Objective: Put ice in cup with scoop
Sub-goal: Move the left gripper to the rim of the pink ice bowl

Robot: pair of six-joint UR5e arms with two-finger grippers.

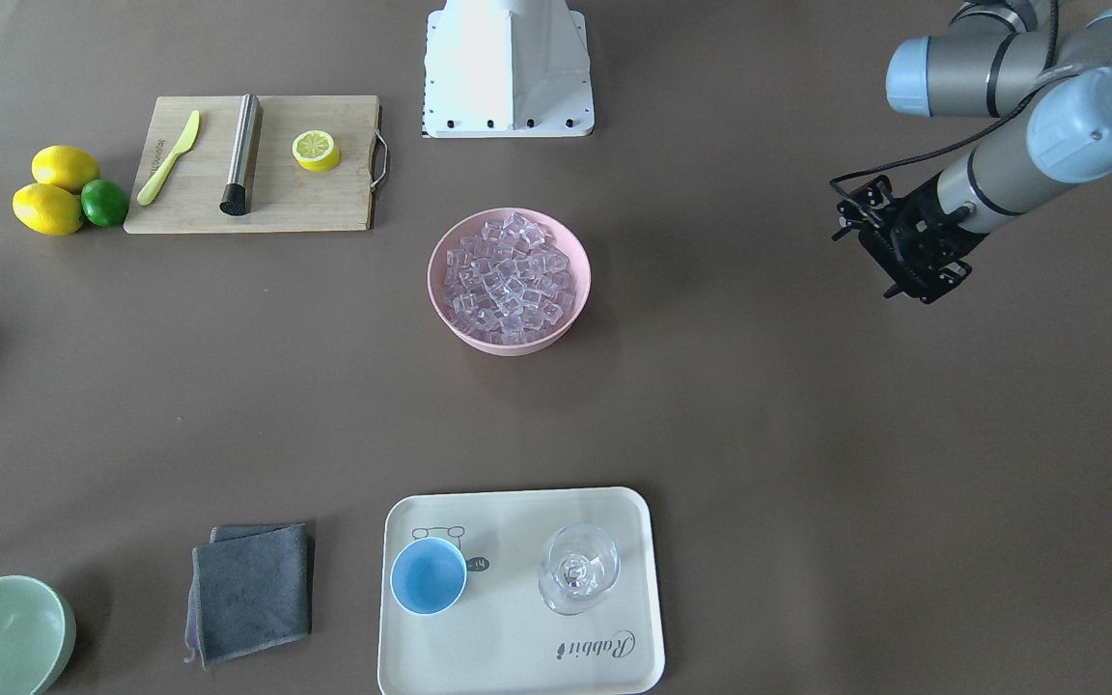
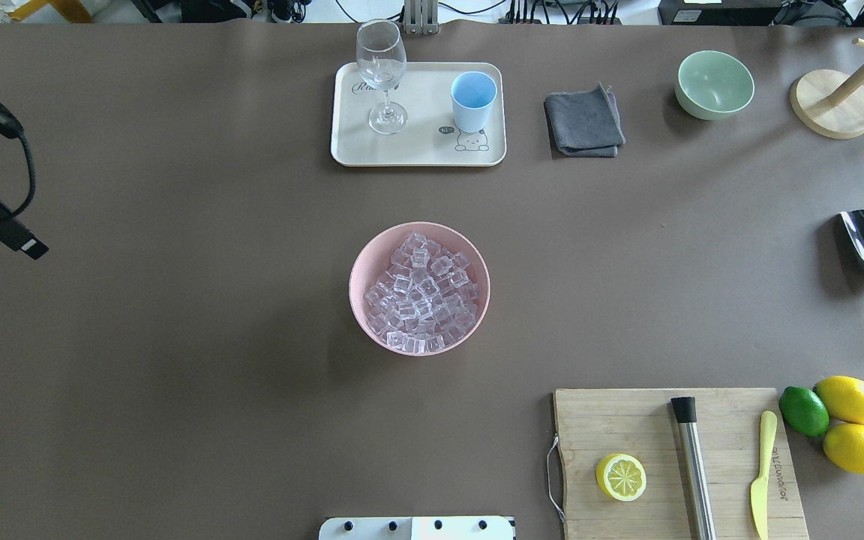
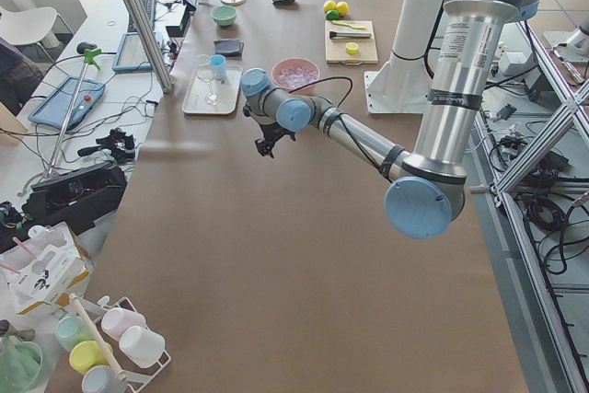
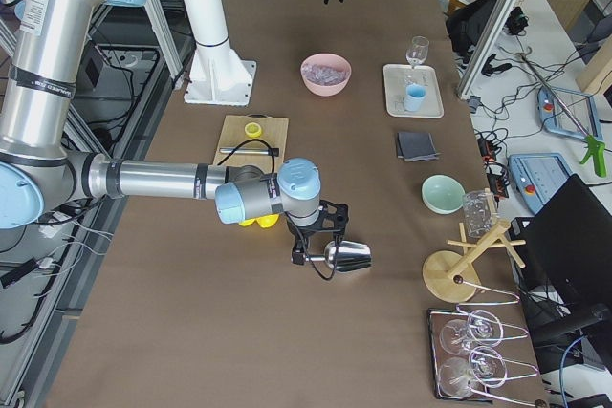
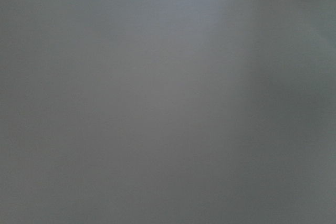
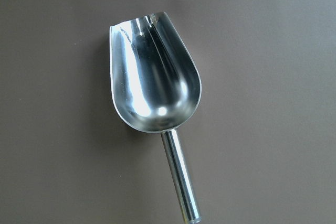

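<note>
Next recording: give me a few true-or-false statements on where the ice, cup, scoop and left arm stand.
1. The ice sits in the pink bowl. True.
2. The cup already holds ice. False: it is empty.
3. The cup shares the tray with the wine glass. True.
4. The scoop lies on the cutting board. False: it is off the board, on open table on the robot's right.
5. The left end effector is over the bowl. False: it is far to the side, over bare table.
</note>
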